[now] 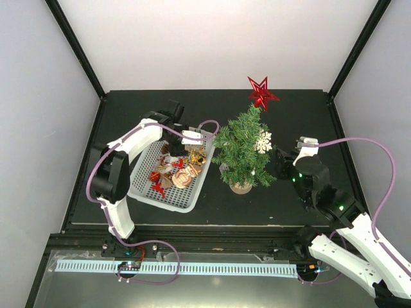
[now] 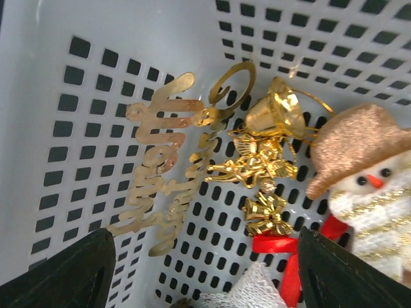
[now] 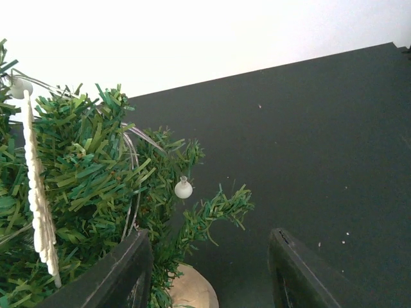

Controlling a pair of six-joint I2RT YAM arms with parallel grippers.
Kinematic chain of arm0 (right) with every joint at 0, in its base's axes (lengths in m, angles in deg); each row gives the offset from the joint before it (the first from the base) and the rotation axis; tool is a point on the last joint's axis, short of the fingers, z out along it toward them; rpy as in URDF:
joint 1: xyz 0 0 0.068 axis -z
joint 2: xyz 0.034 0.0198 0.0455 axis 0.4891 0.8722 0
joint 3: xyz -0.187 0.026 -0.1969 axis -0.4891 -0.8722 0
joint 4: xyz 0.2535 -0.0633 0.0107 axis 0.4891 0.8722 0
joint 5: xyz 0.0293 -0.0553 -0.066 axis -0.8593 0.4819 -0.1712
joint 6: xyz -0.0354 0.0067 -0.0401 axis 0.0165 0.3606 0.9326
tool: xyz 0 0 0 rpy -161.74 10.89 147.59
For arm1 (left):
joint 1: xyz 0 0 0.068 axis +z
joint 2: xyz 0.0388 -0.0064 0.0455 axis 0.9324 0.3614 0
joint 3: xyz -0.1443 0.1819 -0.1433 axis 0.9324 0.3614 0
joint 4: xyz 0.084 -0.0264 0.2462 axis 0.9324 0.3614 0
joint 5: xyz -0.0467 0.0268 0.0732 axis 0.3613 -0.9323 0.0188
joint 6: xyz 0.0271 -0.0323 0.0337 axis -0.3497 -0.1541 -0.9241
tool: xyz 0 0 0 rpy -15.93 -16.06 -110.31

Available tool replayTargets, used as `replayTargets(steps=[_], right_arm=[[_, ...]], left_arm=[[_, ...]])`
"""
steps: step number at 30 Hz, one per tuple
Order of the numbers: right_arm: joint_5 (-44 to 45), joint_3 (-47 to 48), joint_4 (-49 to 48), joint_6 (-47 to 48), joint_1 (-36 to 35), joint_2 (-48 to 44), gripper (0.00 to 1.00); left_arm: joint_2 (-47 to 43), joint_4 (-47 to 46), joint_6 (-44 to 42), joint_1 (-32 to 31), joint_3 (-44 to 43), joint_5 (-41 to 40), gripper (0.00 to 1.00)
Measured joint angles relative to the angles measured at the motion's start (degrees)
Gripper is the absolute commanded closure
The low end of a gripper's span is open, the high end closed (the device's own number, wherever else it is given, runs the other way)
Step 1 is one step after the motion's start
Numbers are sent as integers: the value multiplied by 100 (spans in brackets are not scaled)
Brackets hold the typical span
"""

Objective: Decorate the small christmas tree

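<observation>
— Where does the small green fir-needle Christmas tree [image 1: 244, 151] stand?

— On the black table [image 1: 289, 109], just right of the white plastic mesh basket [image 1: 144, 186], between the two arms. It is upright on its round tan base [image 1: 241, 187]. Its long axis runs straight up from the table, with a glittery red star [image 1: 262, 94] at the tip.

— Anything else on it?

— A flat white snowflake [image 1: 262, 142] hangs on the side facing the right arm, and a small white bulb [image 3: 183, 188] sits among the lower branches.

— And the right gripper [image 3: 207, 234]?

— It is high beside the tree and aimed at the lower branches and the base. Its jaws stand apart with nothing pinched. The left-hand finger [image 3: 122, 269] is right against the needles, though I cannot tell if it touches them.

— The left gripper [image 2: 204, 232]?

— It hangs over the far end of the basket, pointing down, with its jaws spread wide and holding nothing. Below it lie a gold cut-out script ornament [image 2: 160, 173], a shiny gold bell [image 2: 276, 112], a small gold cherub figure [image 2: 253, 167], a red ribbon bow [image 2: 282, 247] and a snowman with a glittery tan hat [image 2: 372, 186].
</observation>
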Motion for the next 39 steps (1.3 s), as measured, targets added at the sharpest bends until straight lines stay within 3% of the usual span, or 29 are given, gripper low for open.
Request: replayTargets(steps=[7, 16, 29, 39], right_arm=[[-116, -70, -127, 2, 72, 83, 50], [-352, -225, -240, 2, 302, 162, 50], [-691, -323, -378, 2, 568, 229, 50], [-857, -326, -472, 4, 632, 256, 50]], left_arm=[[258, -332, -236, -55, -168, -223, 26], [413, -551, -551, -81, -188, -256, 44], [632, -588, -588, -245, -186, -284, 48], [876, -688, -592, -291, -190, -417, 45]])
